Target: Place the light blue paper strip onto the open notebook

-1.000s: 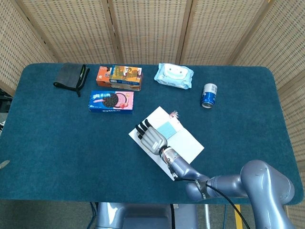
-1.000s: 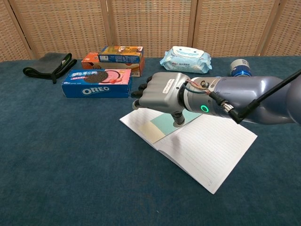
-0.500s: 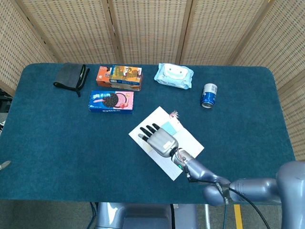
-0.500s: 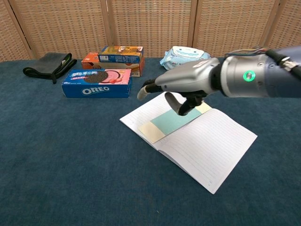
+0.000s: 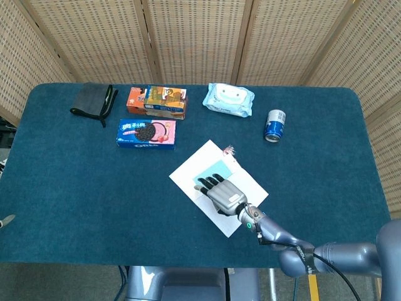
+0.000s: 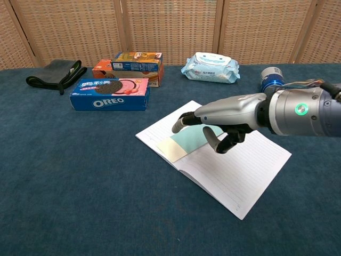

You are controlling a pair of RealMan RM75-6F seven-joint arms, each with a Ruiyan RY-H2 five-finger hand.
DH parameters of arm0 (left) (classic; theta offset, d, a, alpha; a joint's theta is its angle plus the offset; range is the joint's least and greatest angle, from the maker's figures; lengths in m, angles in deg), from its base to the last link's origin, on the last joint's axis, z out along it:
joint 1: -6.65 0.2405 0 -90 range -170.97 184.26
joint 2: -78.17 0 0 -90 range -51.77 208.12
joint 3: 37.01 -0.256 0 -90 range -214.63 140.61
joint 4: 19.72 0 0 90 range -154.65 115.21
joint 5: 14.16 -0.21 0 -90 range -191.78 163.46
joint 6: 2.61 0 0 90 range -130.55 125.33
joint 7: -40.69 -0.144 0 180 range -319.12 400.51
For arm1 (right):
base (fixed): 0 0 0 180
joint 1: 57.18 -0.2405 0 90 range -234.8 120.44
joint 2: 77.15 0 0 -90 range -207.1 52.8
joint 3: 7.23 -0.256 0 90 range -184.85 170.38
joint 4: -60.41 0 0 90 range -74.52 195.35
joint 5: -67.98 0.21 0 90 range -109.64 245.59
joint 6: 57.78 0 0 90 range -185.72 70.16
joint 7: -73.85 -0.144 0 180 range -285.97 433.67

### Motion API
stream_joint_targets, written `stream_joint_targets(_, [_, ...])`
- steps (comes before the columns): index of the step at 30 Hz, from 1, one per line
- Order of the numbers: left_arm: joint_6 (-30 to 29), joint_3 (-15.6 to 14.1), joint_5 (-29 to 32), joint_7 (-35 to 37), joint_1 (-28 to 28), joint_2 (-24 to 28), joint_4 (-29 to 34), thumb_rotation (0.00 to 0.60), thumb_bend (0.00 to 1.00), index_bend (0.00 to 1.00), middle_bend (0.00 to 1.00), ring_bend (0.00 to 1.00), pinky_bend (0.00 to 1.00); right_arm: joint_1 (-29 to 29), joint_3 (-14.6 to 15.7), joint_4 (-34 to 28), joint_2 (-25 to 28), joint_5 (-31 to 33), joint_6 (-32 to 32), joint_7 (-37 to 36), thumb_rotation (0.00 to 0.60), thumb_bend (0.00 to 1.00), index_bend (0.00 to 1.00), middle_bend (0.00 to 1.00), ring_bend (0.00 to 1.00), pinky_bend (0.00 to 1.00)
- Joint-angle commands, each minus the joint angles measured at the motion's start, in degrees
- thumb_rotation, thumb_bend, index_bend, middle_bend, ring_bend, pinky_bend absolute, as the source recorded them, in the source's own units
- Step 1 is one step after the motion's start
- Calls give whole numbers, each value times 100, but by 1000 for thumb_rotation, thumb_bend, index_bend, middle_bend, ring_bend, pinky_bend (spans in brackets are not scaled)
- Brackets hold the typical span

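Pulled back toward the lower right of the frame since a second ago, the right hand (image 6: 224, 120) now hovers above the middle of the open notebook (image 6: 234, 173), where before it sat over the notebook's upper-left page. Its fingers (image 5: 210, 184) are spread and it holds nothing. Left uncovered, the light blue paper strip (image 6: 186, 141) lies flat on the notebook's upper-left page, slanting from the cream end at lower left up under the hand. Only the tip of the left hand is to be seen, at the left edge of the head view. Across the upper part of the blue worktop (image 5: 75, 188) sit an Oreo box (image 5: 146, 133), an orange snack box (image 5: 157, 101), a dark cloth (image 5: 93, 100), a wipes pack (image 5: 229, 99) and a blue can (image 5: 274, 125).
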Motion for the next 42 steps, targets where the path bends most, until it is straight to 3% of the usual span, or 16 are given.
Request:
stream_joint_targets(1, [-13,-7,-15,31,12,4,-9,600,0,0,0,0,0,-202,26,69,-230,391,-175,329,600,1000,0,0,0,22])
stream_joint_targets(11, [64,13,21,238,1,37,-106,600,0,0,0,0,0,-566,68,199,-550,1243,-381,801,600,1000,0,0,0,0])
stream_joint_targets(25, [150,7,34,297,-32,62,-130,600,0,0,0,0,0,-891,214,535,-916,1852,-456,1212,600,1000,0,0,0,0])
stream_joint_targets(42, [159,-3,52,228,-44,42,-103,600,0,0,0,0,0,-1012,692,445,-720,1614,-144,1355,600,1000,0,0,0,0])
